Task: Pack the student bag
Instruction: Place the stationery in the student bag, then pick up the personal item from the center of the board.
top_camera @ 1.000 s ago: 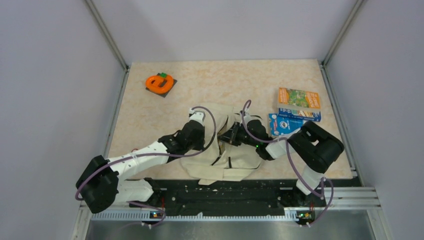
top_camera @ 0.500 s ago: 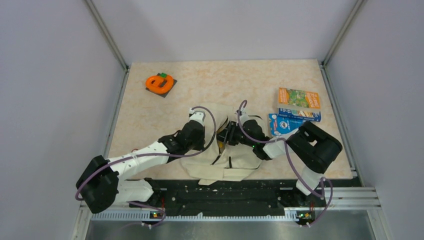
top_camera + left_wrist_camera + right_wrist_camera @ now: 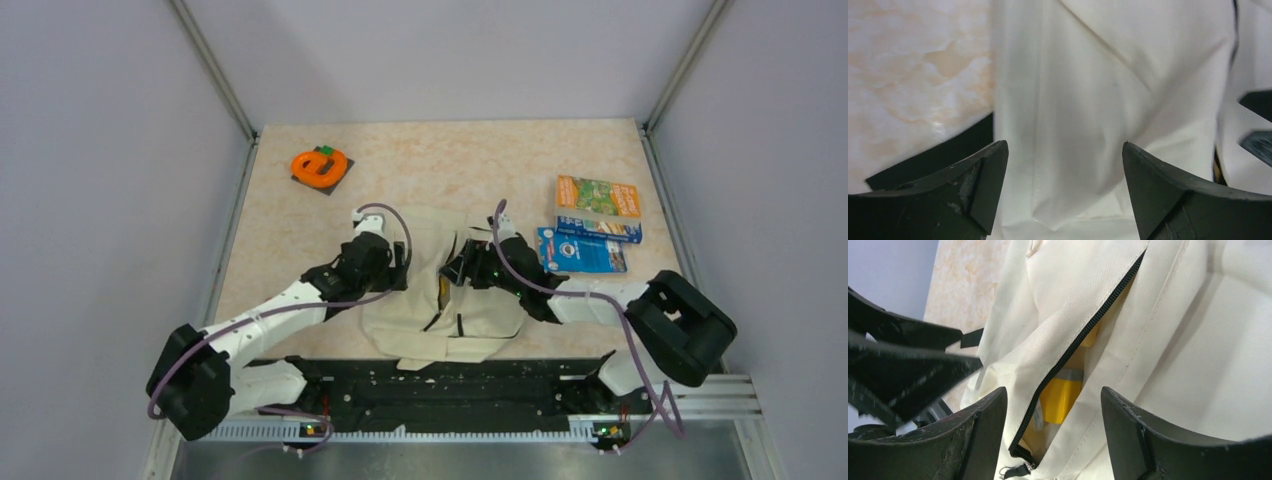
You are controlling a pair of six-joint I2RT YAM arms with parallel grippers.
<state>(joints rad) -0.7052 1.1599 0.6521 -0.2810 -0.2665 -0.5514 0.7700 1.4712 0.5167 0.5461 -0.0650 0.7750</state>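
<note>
- Student bag (image 3: 455,300) — cream fabric with black trim. It lies slumped on the marbled table (image 3: 480,160), at the near edge, between the two arms.
- Left gripper (image 3: 1063,150): fingers stand wide apart over the bag's left side. Cream fabric shows in the gap and nothing is clamped. Whether the fingertips touch the cloth cannot be told.
- Right gripper (image 3: 1053,395): fingers parted over the bag's upper middle, astride the black zipper (image 3: 1083,335). It has hold of nothing.
- The zipper is undone along the stretch in view, and a yellow item (image 3: 1063,395) shows through the gap, inside the bag.
- Blue booklet (image 3: 582,250): flat on the table, just right of the bag.
- Orange booklet (image 3: 598,196): just beyond the blue one, farther from the bag.
- Orange ring-shaped object (image 3: 320,165) — sits on a dark square pad, well apart from the bag, to its far left.
</note>
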